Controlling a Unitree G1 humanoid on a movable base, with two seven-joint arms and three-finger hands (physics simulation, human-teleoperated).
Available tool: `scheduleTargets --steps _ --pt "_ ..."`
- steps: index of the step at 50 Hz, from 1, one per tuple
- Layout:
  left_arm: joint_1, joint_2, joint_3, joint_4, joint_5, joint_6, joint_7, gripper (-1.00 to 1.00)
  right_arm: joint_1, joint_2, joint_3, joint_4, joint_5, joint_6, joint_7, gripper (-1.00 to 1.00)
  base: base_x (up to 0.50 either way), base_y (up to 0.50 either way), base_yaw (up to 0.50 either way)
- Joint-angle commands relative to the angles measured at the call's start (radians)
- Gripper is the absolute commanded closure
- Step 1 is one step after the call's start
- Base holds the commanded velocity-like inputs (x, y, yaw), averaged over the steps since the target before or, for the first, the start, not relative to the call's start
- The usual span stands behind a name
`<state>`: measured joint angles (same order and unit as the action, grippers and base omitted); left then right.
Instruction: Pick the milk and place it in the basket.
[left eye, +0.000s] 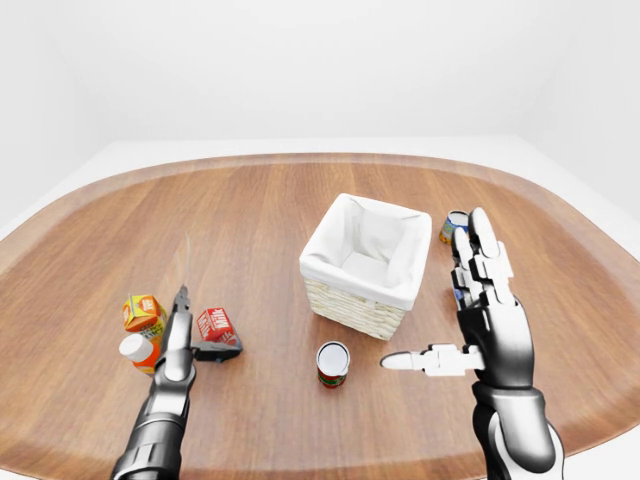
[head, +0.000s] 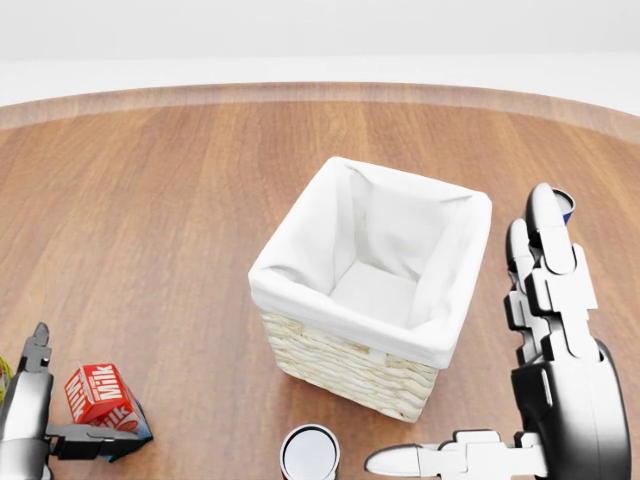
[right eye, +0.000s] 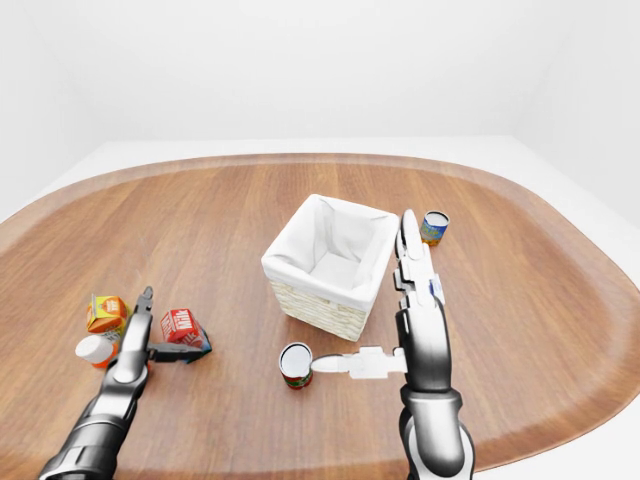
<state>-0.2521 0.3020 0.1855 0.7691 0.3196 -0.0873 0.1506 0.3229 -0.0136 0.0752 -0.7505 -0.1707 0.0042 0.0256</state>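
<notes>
The oval wooden tabletop (left eye: 250, 210) is carrying everything here. The cloth-lined basket (left eye: 362, 262) is sitting near its middle, empty. The right hand (left eye: 480, 320) is hovering beside the basket, fingers straight and close together. The left hand (left eye: 185, 340) is reaching near the tabletop's left edge, fingers open, thumb touching the milk (left eye: 215, 325). A small can (left eye: 333, 362) is standing below the basket.

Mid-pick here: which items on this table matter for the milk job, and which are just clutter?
Job: milk carton, lined basket, left hand open beside the carton.
Clutter: orange carton, white-capped bottle, can below the basket, can at right; right hand idle.
</notes>
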Motion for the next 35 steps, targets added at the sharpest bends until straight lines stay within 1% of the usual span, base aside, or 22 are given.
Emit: scheduleTargets --steps 1,3,6,7,8,15,19,25,35 --pt "-0.082 0.04 -0.034 0.244 -0.007 0.0 0.061 -1.0 -0.001 -0.001 0.002 -0.001 -0.002 0.002 -0.001 -1.0 0.0 0.0 0.0" --pt "-0.083 0.041 -0.038 0.245 -0.008 0.0 0.059 -1.0 -0.001 -0.001 0.001 -0.001 0.0 0.003 -0.001 -1.0 0.0 0.0 0.0" --pt "-0.086 0.041 -0.041 0.256 -0.019 0.0 0.028 -1.0 -0.002 -0.001 0.001 -0.004 0.001 0.006 0.0 -1.0 0.0 0.0 0.0" --pt "-0.087 0.038 -0.037 0.256 -0.038 0.0 0.005 -0.23 -0.002 0.0 0.0 -0.004 0.0 0.006 0.0 -1.0 0.0 0.0 0.0" --pt "-0.087 0.038 -0.037 0.254 -0.045 0.0 -0.009 0.98 -0.004 0.0 -0.001 -0.003 0.0 0.007 0.0 -1.0 0.0 0.0 0.0" --pt "-0.09 0.042 -0.04 0.263 -0.05 0.0 -0.029 1.0 -0.004 0.0 -0.001 -0.002 0.003 0.007 0.001 -1.0 0.0 0.0 0.0" --pt "-0.085 0.04 -0.04 0.25 -0.051 0.0 -0.033 1.0 -0.002 0.0 0.002 -0.011 0.001 0.013 0.001 -1.0 0.0 0.0 0.0" --pt "-0.08 0.039 -0.04 0.241 -0.048 0.0 -0.038 1.0 -0.003 0.0 0.0 -0.011 0.003 0.014 0.0 -1.0 0.0 0.0 0.0" --pt "-0.105 0.048 -0.038 0.254 -0.049 0.0 -0.044 1.0 -0.001 -0.001 0.004 -0.007 0.0 0.01 -0.001 -1.0 0.0 0.0 0.0"
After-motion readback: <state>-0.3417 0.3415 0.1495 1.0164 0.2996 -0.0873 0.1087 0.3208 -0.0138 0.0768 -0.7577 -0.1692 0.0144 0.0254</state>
